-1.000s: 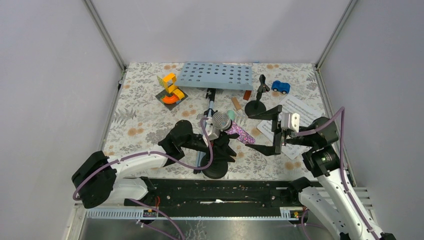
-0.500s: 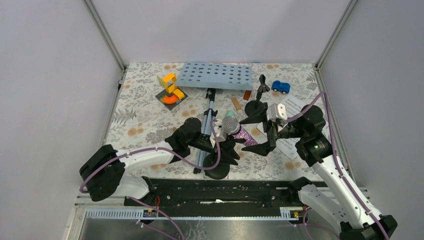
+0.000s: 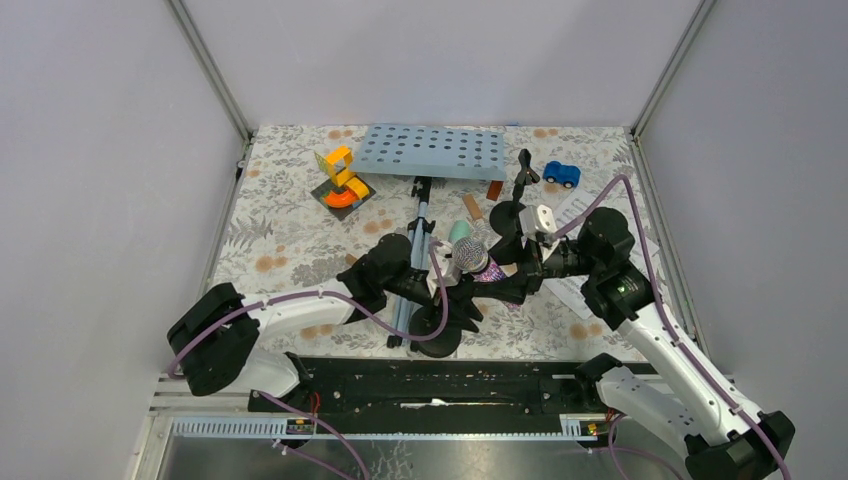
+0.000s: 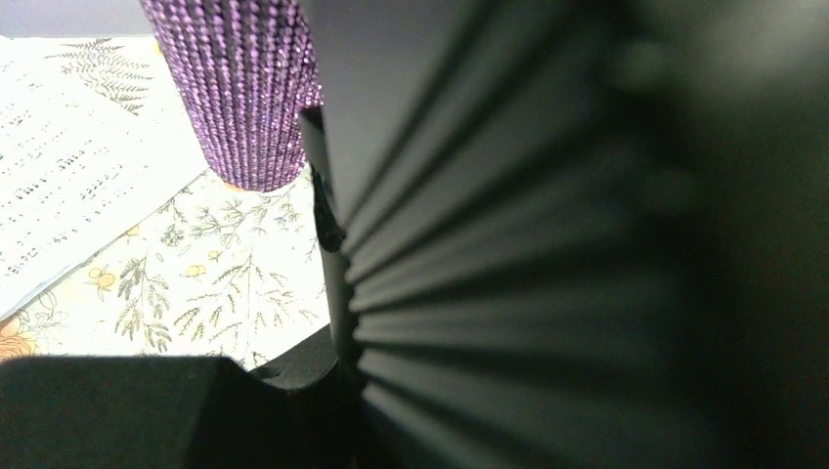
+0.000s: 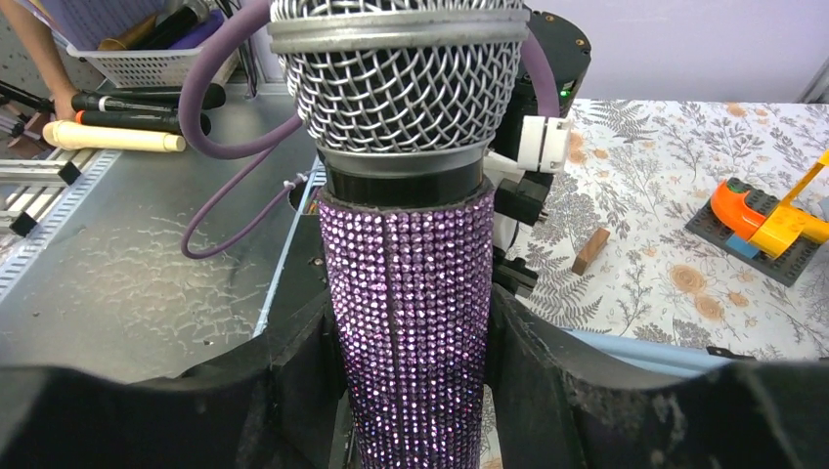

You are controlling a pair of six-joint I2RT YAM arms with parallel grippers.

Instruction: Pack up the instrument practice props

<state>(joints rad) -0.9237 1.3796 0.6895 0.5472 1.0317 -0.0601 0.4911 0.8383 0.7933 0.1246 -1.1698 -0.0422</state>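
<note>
purple glitter microphone (image 5: 406, 264) | right tool (image 5: 411, 337) clamped on it | left tool (image 3: 441, 290) clamped on mic holder (image 3: 437, 343)

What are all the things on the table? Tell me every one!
music rack: one, pale blue, far middle.
sheet-music pages: two seen, white, right side.
purple glitter microphone: one, purple, middle.
mint-green microphone: one, mint, just behind it.
near mic holder: one, black, near middle.
far mic holder: one, black, left of the car.
toy car: one, blue, far right.
wooden blocks: three seen, brown, two below the rack and one by the left arm.
brick toy: one, orange and yellow, far left.
left gripper: one, black, clamped on the near mic holder.
right gripper: one, black, closed on the purple glitter microphone.
</note>
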